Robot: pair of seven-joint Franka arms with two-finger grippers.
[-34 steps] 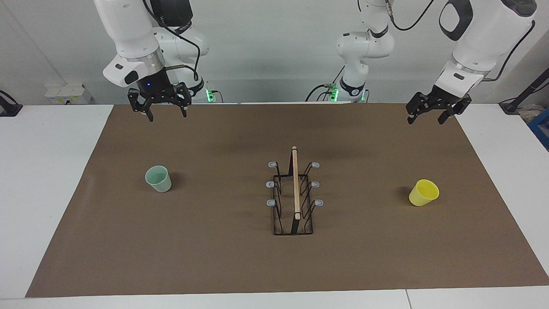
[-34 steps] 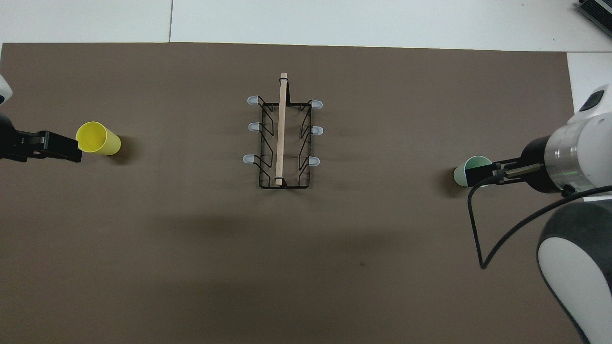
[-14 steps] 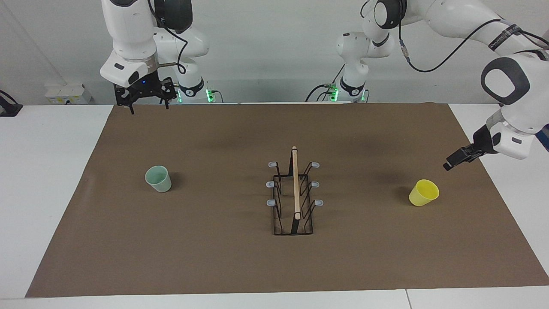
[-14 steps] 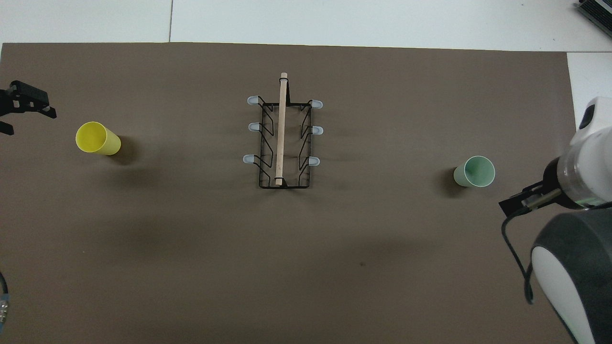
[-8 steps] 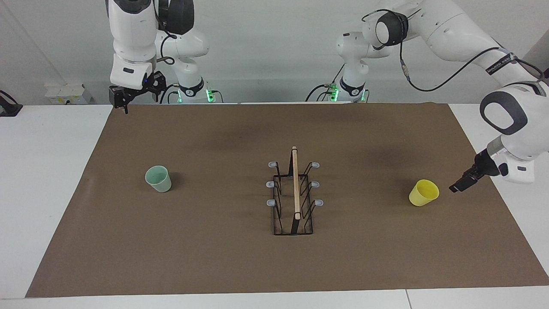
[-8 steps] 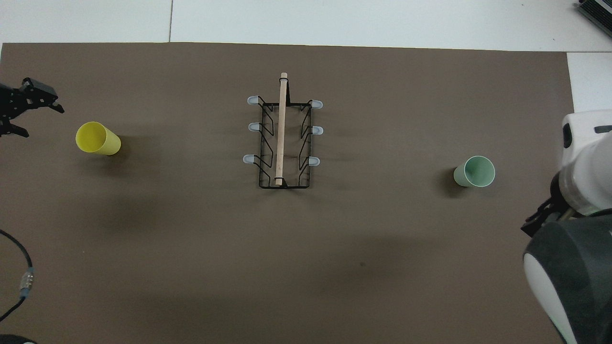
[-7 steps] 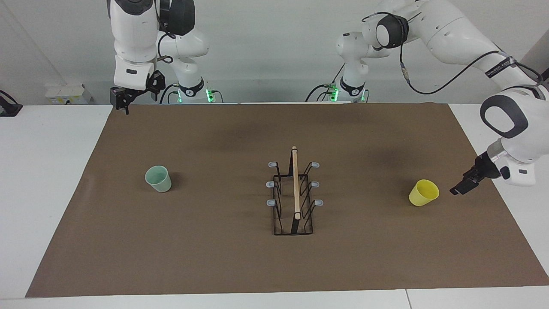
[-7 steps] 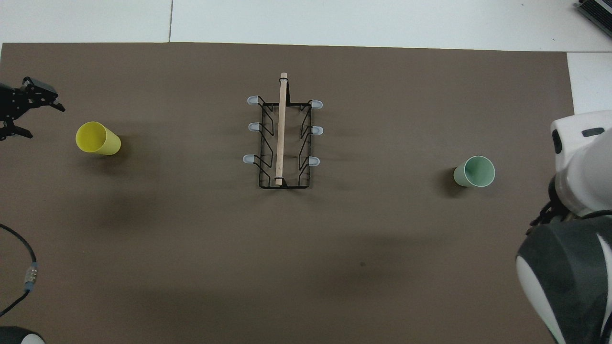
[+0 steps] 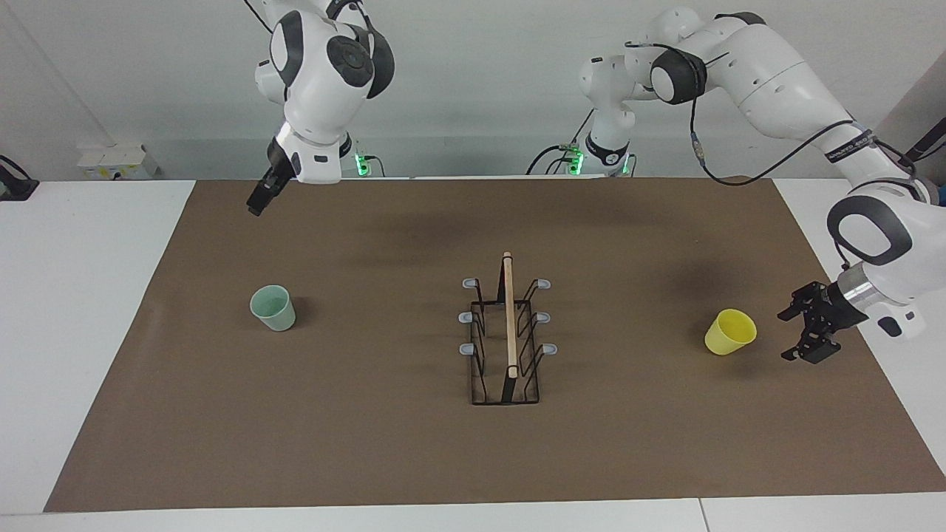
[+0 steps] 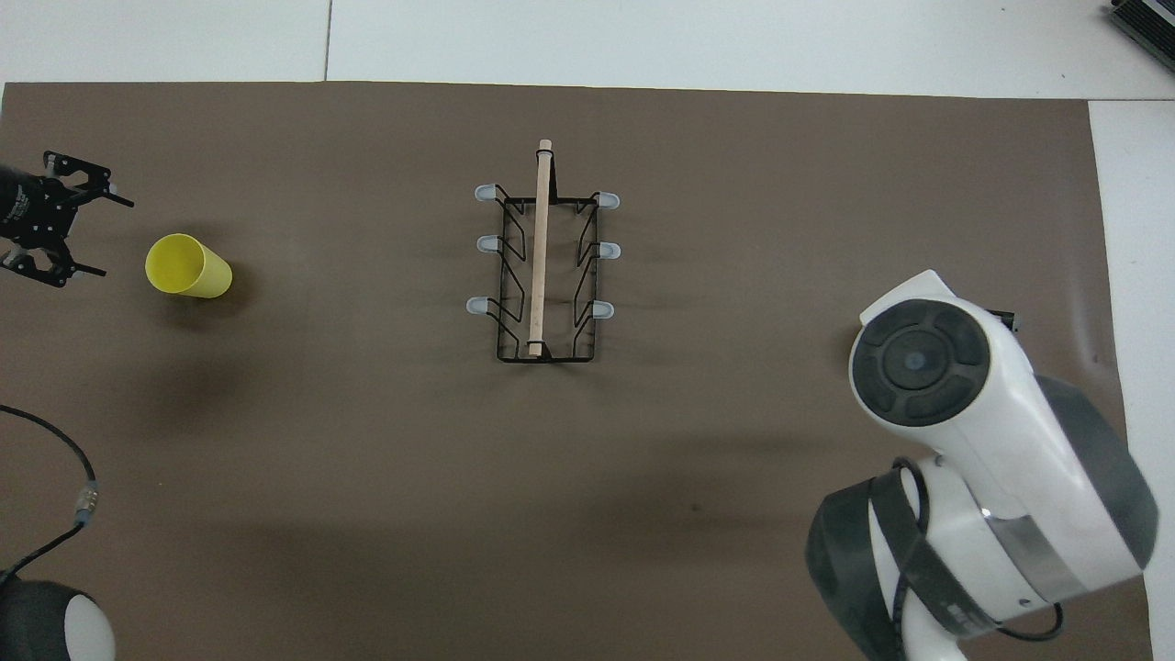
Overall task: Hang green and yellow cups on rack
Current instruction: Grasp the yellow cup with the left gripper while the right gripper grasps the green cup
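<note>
The pale green cup stands upright on the brown mat toward the right arm's end; in the overhead view the right arm covers it. The yellow cup stands toward the left arm's end. Between them is the black wire rack with its wooden rod and nothing on its prongs. My left gripper is low, level with the yellow cup, wide open toward it. My right gripper hangs in the air over the mat's edge by the robots, seen edge-on, holding nothing.
White tabletop borders the mat on all sides but the robots'. The right arm's bulky elbow fills the overhead view's lower corner. A black cable hangs over the mat at the left arm's end. A small white box sits by the wall.
My left gripper sank and turned, its open jaws now facing the yellow cup. The right arm swung round, its gripper shifted inward over the mat, and its elbow now covers the green cup from above.
</note>
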